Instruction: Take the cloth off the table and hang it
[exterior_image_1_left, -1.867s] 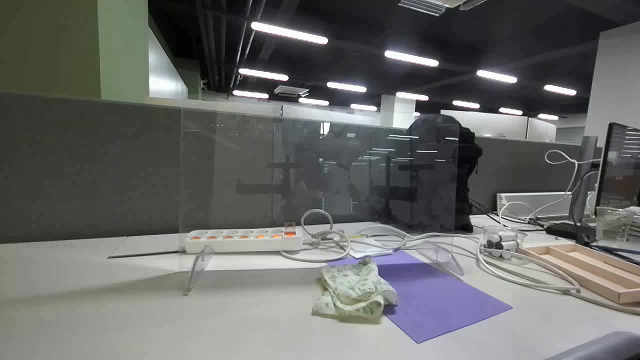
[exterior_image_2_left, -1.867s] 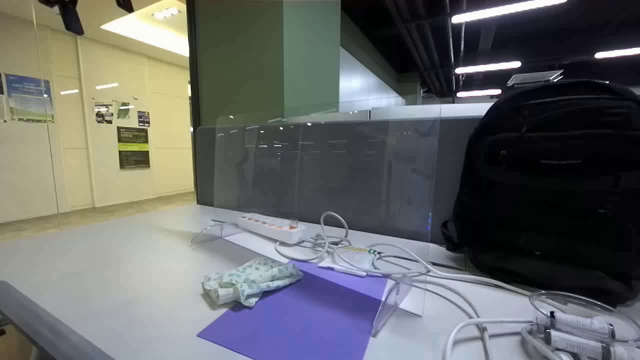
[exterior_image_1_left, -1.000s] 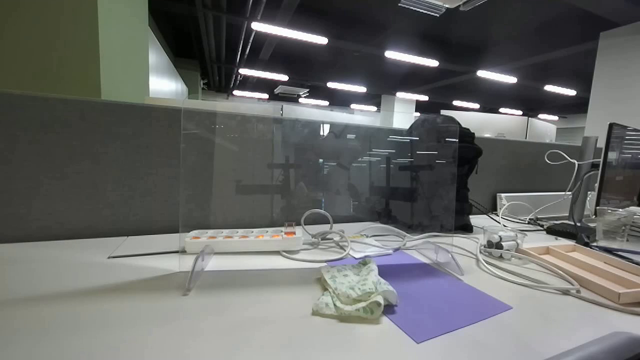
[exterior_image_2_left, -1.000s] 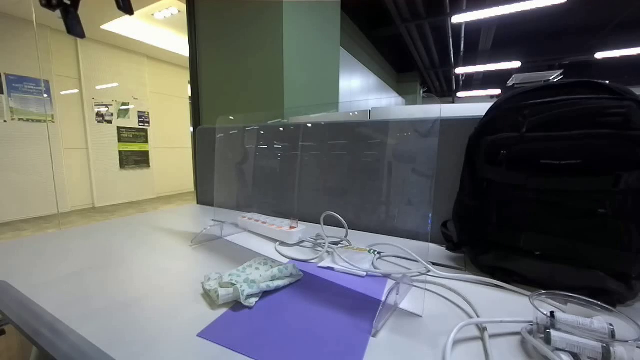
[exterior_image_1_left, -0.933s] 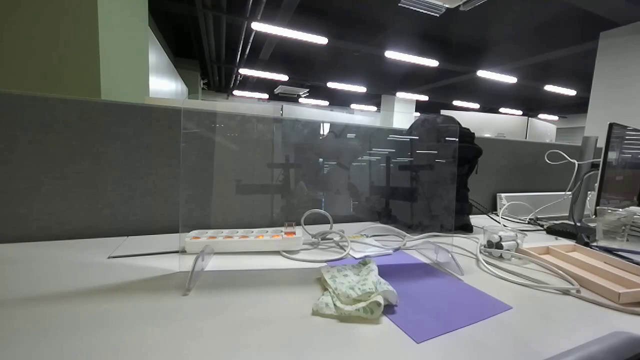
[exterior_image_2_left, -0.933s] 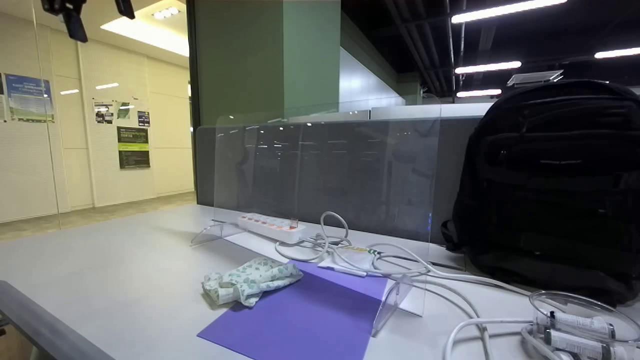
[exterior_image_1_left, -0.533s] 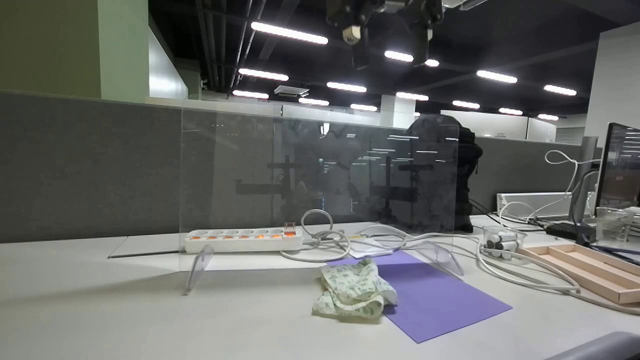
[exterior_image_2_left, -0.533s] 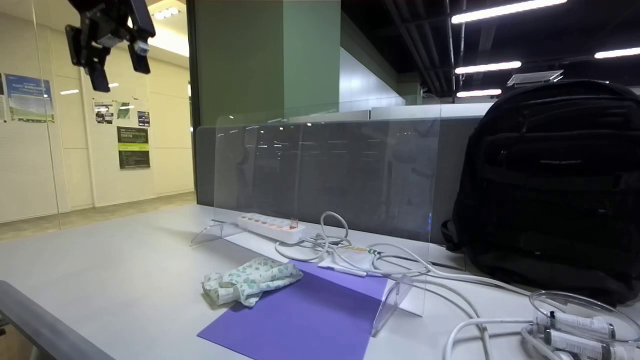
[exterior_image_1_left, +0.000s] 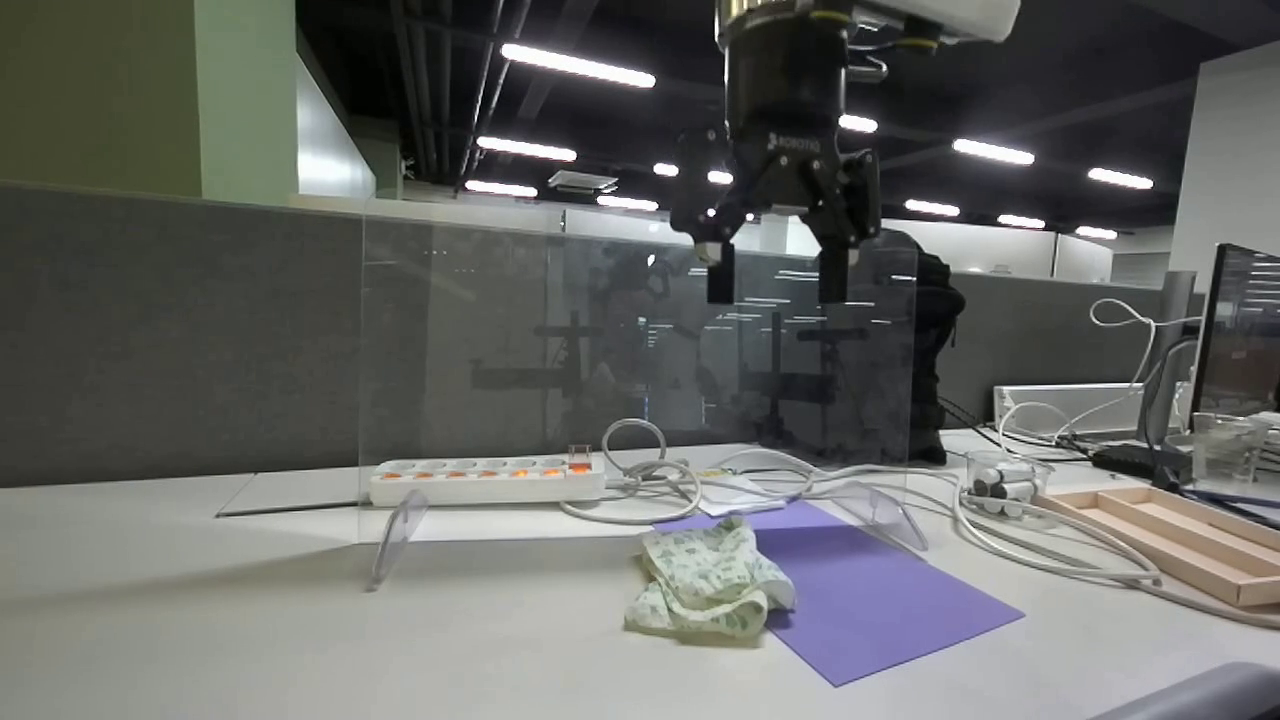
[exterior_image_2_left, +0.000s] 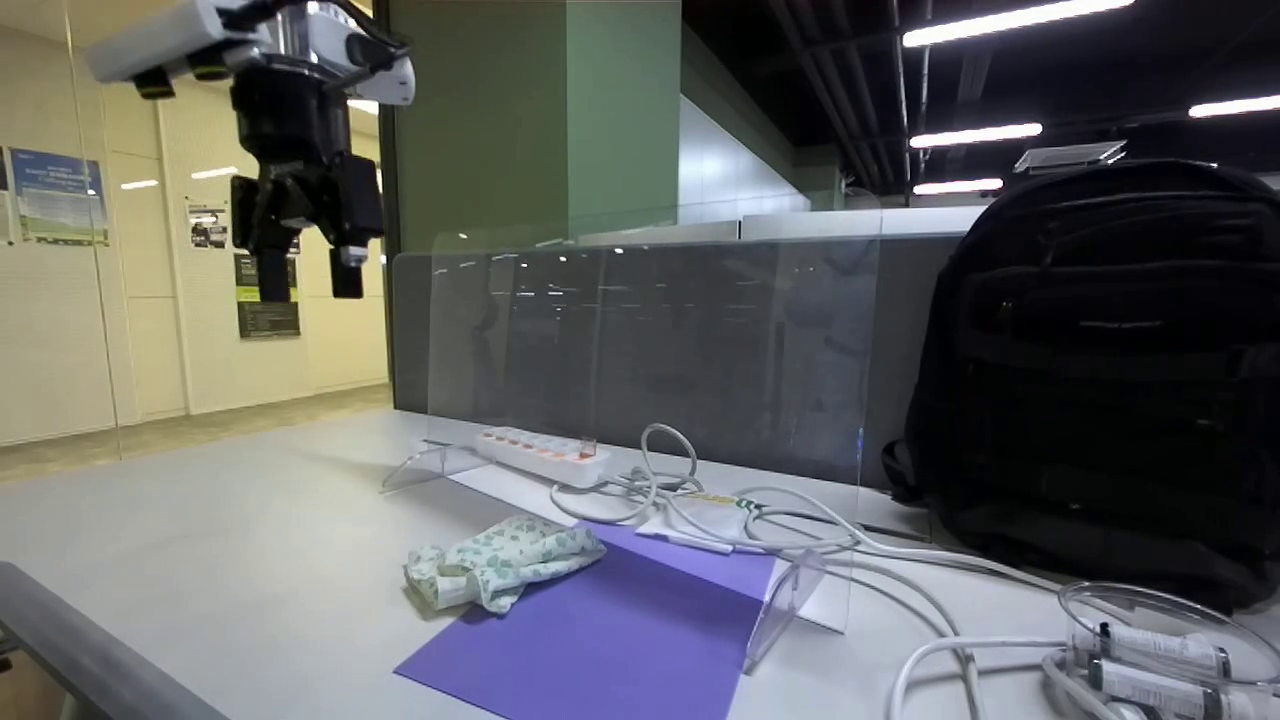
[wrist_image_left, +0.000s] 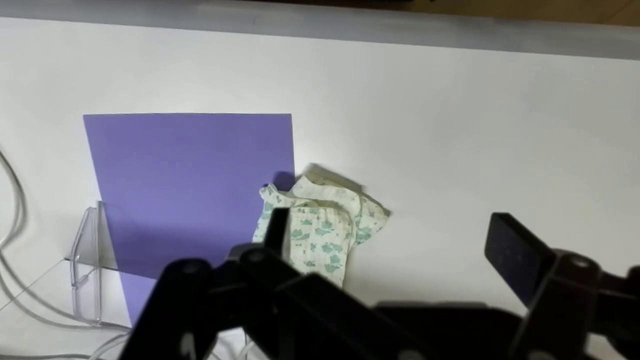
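A crumpled white cloth with green print (exterior_image_1_left: 710, 578) lies on the white table (exterior_image_1_left: 250, 640), partly over a purple sheet (exterior_image_1_left: 890, 600). It also shows in an exterior view (exterior_image_2_left: 505, 560) and in the wrist view (wrist_image_left: 322, 237), where a finger hides part of it. My gripper (exterior_image_1_left: 776, 288) is open and empty, pointing down, high above the table. It also hangs high in an exterior view (exterior_image_2_left: 311, 283). In the wrist view the gripper (wrist_image_left: 389, 227) has the cloth below it, nearer the left finger. A clear upright panel (exterior_image_1_left: 480, 350) stands on two feet behind the cloth.
A white power strip (exterior_image_1_left: 485, 485) and looped cables (exterior_image_1_left: 660, 490) lie behind the panel. A black backpack (exterior_image_2_left: 1100, 400) stands against the grey partition (exterior_image_1_left: 150, 340). A wooden tray (exterior_image_1_left: 1180, 540), a clear cup of small cylinders (exterior_image_1_left: 1005, 485) and a monitor (exterior_image_1_left: 1240, 340) are to the side.
My gripper has come down from above into both exterior views, open throughout, and now points straight down. The cloth and the panel have not moved.
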